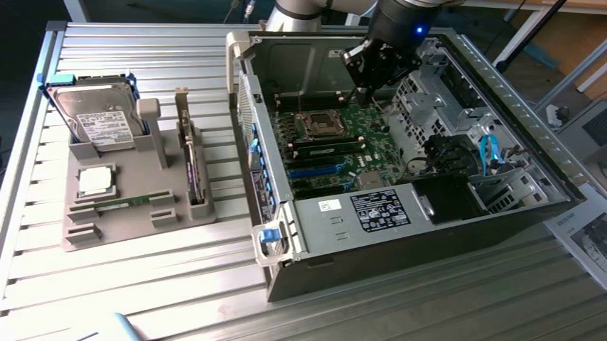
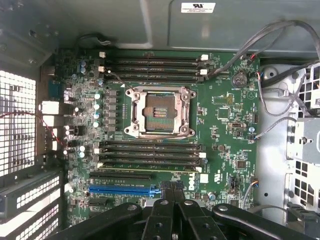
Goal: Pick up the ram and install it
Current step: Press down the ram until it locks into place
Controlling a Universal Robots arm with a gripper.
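Hovering with its fingers together over the motherboard [image 1: 332, 138], the claw [image 2: 175, 192] is empty; a ram [image 2: 142, 168] sits slotted.

a ribbed metal table [image 1: 142, 284] of pale grey slats fills most of the exterior view, catching soft even light with dull reflections along the ridges; its raised rim runs along the far edge and down the side at the exterior view's left; beyond that rim lies dark floor [image 1: 24, 64]; past the far corner at the exterior view's right stand a wooden board [image 1: 559, 42] and a thin black pole [image 1: 527, 32] leaning across it; a printed sheet [image 1: 583, 238] lies at the table's edge on that same side.
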